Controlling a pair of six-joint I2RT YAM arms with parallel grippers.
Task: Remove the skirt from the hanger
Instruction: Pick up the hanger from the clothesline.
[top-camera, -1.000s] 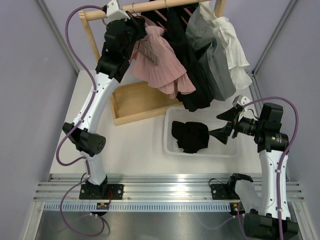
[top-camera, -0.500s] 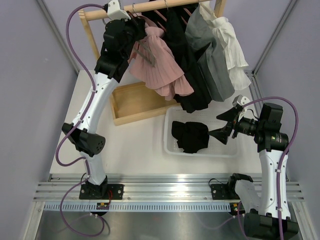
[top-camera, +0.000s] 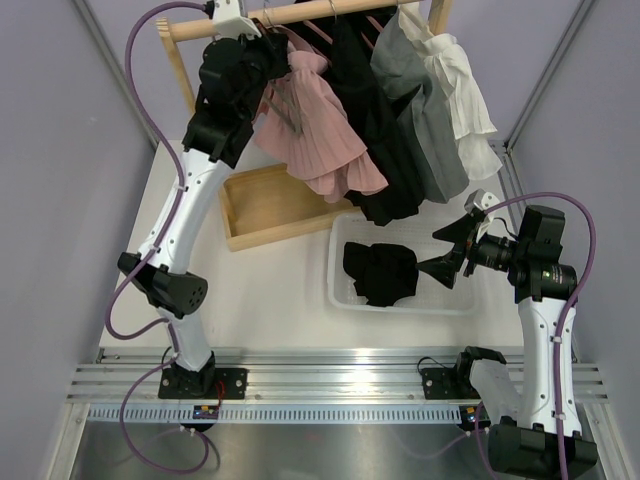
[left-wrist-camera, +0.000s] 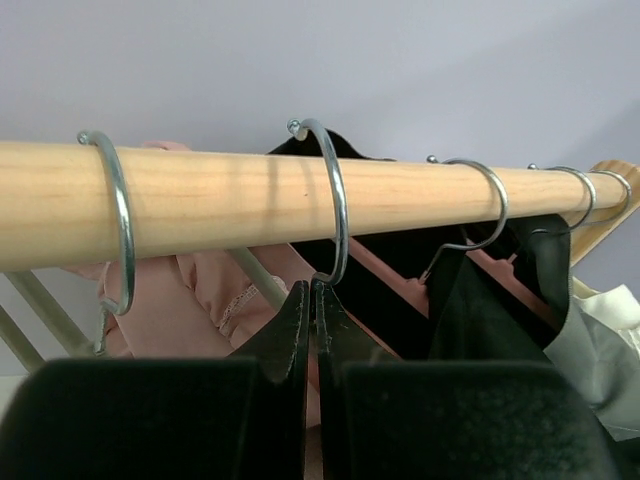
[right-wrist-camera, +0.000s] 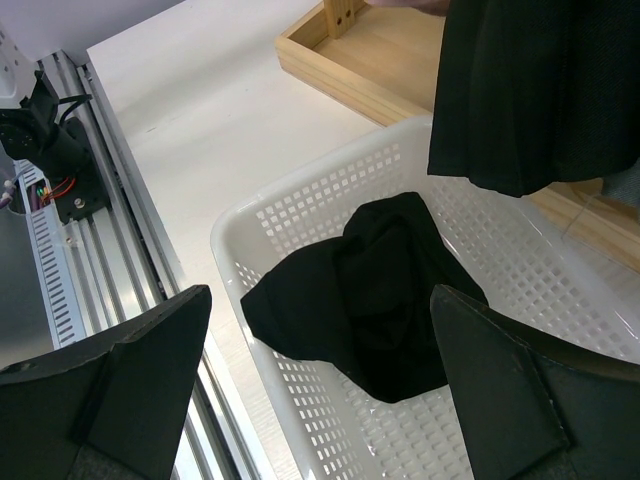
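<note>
A pink pleated skirt (top-camera: 318, 135) hangs from a hanger on the wooden rod (top-camera: 330, 10) at the back left. My left gripper (top-camera: 275, 55) is up at the rod beside the skirt's top. In the left wrist view the left gripper (left-wrist-camera: 315, 295) is shut on the stem of a metal hanger hook (left-wrist-camera: 335, 195) looped over the rod (left-wrist-camera: 250, 195), with pink cloth (left-wrist-camera: 200, 300) just below left. My right gripper (top-camera: 445, 255) is open and empty above the white basket; it also shows in the right wrist view (right-wrist-camera: 320, 290).
Black (top-camera: 385, 160), grey (top-camera: 430, 130) and white (top-camera: 470, 100) garments hang on the same rod to the right. A white basket (top-camera: 340, 290) holds a crumpled black garment (top-camera: 380, 270). The rack's wooden base tray (top-camera: 270, 205) lies behind the basket. Several other hooks (left-wrist-camera: 480, 205) crowd the rod.
My left arm has moved slightly up and left along the rod, and the pink skirt has shifted with it. My right arm has not moved.
</note>
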